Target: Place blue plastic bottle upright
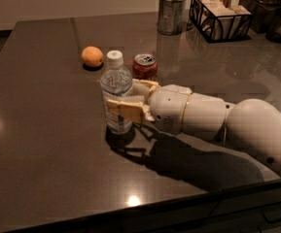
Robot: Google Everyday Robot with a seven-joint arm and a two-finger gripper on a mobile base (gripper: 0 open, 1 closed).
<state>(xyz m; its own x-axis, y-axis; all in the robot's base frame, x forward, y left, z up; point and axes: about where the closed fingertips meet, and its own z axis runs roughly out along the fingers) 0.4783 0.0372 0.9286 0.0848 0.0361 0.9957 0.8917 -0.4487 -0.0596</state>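
Observation:
The blue plastic bottle (116, 89) is clear with a white cap and pale label. It stands upright on the dark table (43, 144), left of centre. My gripper (123, 100) reaches in from the right on a white arm. Its tan fingers (125, 108) sit on either side of the bottle's label, opening around its middle. The bottle's base touches or nearly touches the tabletop.
A red soda can (145, 65) stands just behind the gripper. An orange (92, 56) lies behind and left of the bottle. A metal cup (171, 14) and a wire basket (220, 16) stand at the back right. The table's front edge runs close below the arm.

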